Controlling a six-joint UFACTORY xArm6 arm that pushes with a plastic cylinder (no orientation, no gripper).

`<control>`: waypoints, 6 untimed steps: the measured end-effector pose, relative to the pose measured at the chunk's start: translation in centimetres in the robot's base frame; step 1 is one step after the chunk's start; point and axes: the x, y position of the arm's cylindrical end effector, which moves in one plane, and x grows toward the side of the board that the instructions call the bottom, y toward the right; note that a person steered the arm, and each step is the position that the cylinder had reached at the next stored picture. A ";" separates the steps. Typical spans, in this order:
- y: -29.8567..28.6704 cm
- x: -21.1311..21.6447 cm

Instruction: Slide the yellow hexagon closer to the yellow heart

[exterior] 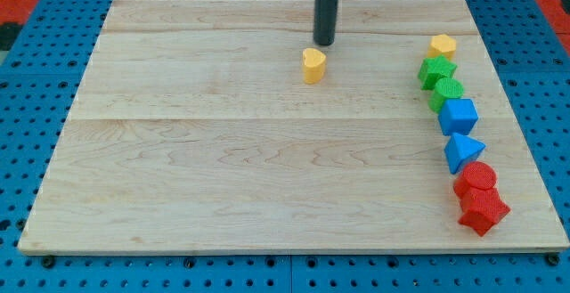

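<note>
The yellow heart [313,64] lies on the wooden board, right of centre toward the view's top. The yellow hexagon [442,46] sits far to its right, at the top of a column of blocks along the board's right side. My tip [323,43] is just above and slightly right of the yellow heart, close to it, with a thin gap showing. It is well left of the yellow hexagon.
Below the hexagon runs a column: a green star [436,70], a green cylinder [448,91], a blue cube [460,115], a blue triangle [461,150], a red cylinder [477,179] and a red star [483,210]. The board's right edge [521,115] is close by.
</note>
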 end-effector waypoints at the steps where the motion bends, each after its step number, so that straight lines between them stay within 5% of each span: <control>1: 12.0 -2.3; 2: 20.9 2.5; 5: 6.3 4.2; 6: 15.7 4.3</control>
